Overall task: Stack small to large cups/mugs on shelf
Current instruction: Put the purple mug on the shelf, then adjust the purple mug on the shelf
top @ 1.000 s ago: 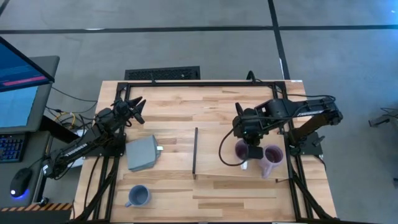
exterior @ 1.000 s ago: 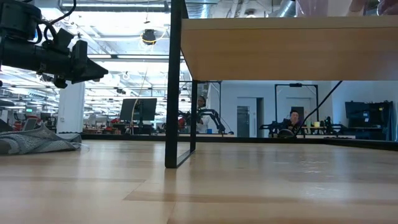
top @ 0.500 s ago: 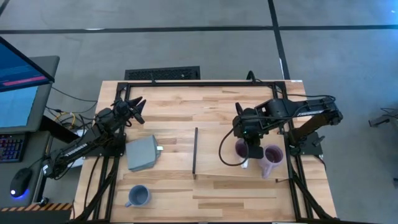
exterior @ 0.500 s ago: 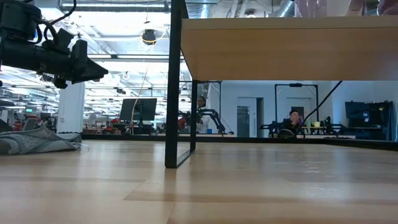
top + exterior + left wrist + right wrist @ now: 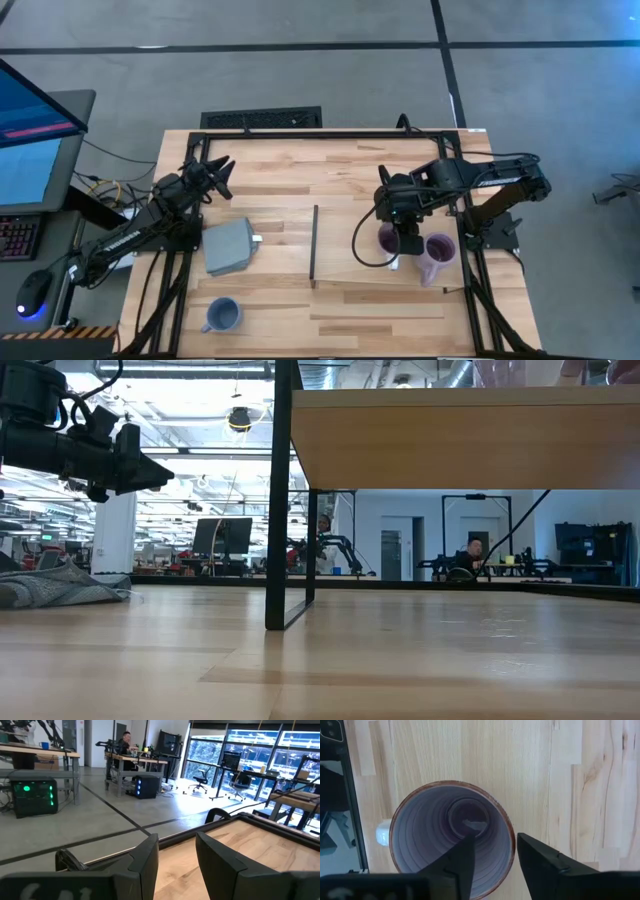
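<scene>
Two lavender-purple mugs stand upright on the light-wood shelf (image 5: 350, 215): one (image 5: 386, 240) under my right gripper (image 5: 400, 238), the other (image 5: 438, 252) just right of it. In the right wrist view my right gripper (image 5: 495, 842) points down and is open. One finger hangs over the mug's (image 5: 435, 830) hollow and the other outside its rim. A blue-grey mug (image 5: 222, 315) stands on the tabletop at the near left. My left gripper (image 5: 177, 837) is open and holds nothing. It stays level over the far left of the table (image 5: 222, 168). My right gripper's fingers (image 5: 465, 855) stand on either side of the mug's wall (image 5: 510, 840), coming from above. I cannot tell whether either finger touches it. The mug stands upright on the shelf, mouth up.
A flat grey square pad (image 5: 228, 247) lies on the tabletop left of the shelf's black strip (image 5: 313, 243). In the low view the shelf (image 5: 460, 440) stands raised on a black leg (image 5: 280, 500), with free room under it. A black frame edges the table.
</scene>
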Controlling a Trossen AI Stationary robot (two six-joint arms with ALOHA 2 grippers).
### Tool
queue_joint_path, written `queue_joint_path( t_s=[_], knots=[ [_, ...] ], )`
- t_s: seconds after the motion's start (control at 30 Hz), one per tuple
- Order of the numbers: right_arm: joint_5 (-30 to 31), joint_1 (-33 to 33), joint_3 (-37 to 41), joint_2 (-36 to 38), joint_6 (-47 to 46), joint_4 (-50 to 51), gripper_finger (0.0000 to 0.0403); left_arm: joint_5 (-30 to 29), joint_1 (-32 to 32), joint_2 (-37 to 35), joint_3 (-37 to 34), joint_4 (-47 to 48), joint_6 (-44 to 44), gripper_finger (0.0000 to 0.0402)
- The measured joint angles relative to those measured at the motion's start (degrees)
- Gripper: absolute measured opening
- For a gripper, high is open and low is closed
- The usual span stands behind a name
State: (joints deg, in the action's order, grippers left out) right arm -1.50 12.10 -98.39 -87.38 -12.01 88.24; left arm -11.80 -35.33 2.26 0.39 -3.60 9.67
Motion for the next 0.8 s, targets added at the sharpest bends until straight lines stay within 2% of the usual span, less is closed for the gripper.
queue_joint_path(
  t_s=[0.7, 0.8],
  knots=[
    [1.4, -1.0, -0.1, 1.4, -2.9, 1.0, 0.0176, 0.3, 0.0, 0.0, 0.0, 0.0, 0.0, 0.0121],
    [1.4, -1.0, -2.3, 1.4, -3.0, 1.8, 0.0176, 1.0, 0.0, 0.0, 0.0, 0.2, 0.2, 0.0121]
  ],
)
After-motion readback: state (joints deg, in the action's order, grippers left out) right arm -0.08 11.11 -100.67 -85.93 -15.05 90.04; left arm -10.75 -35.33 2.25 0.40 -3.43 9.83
